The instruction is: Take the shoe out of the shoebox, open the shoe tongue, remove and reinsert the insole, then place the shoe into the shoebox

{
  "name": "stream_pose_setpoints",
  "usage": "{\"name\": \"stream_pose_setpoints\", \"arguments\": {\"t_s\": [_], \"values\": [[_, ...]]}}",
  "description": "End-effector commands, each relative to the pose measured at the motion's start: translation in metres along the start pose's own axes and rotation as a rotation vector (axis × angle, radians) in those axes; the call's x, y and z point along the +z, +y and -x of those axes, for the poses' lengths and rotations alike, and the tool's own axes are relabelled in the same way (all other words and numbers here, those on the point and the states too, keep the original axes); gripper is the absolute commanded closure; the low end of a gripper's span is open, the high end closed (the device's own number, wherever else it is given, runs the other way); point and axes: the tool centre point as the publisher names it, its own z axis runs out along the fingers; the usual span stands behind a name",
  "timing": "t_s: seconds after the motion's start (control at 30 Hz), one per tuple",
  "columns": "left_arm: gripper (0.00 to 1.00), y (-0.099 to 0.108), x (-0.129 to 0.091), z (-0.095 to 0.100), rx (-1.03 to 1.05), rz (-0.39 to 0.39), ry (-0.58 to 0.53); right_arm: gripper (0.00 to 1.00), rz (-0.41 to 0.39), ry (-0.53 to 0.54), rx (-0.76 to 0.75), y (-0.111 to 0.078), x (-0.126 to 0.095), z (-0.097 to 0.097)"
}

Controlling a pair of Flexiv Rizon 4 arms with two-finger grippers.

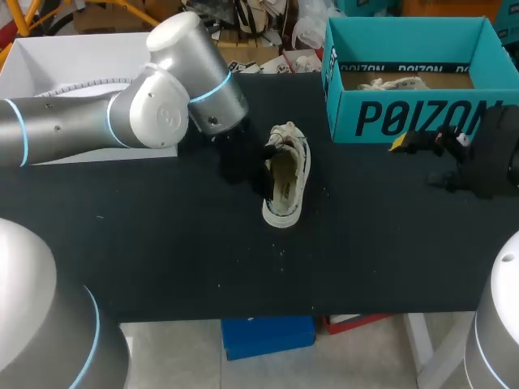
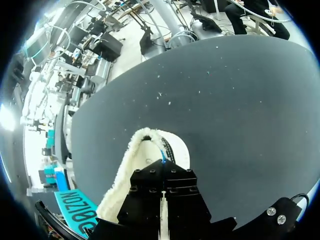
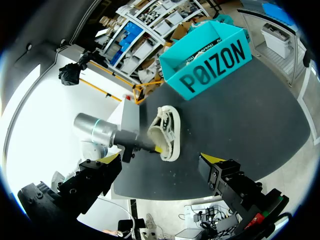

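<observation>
on the black table (image 1: 162,259) the left gripper (image 1: 266,174) pinches the shoe (image 1: 287,188), right gripper (image 1: 422,162) spread open.

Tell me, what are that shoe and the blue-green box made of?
The shoe looks like pale fabric, canvas perhaps, with a fuzzy, fleece-like edge at its opening and a smooth, rubbery-looking sole rim. The shoebox looks like matte printed cardboard: thin flat walls, plain brown inner bottom.
</observation>
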Motion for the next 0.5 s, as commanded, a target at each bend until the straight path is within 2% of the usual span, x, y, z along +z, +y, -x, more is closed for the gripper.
{"name": "stream_pose_setpoints", "arguments": {"t_s": [0.03,0.17,0.47,0.5], "values": [[1.00,0.008,0.011,0.007,0.008,-0.005,0.076,0.00,0.000,-0.003,0.001,0.000,0.001,-0.001],[1.00,0.005,0.007,0.006,0.018,-0.010,0.079,0.00,0.000,-0.003,0.001,0.000,0.001,-0.001],[1.00,-0.017,-0.029,-0.004,0.056,-0.040,0.071,0.00,0.000,-0.003,0.001,0.000,0.001,-0.001],[0.86,-0.021,-0.034,-0.005,0.058,-0.043,0.062,0.00,0.000,-0.003,0.001,0.000,0.001,-0.001]]}}
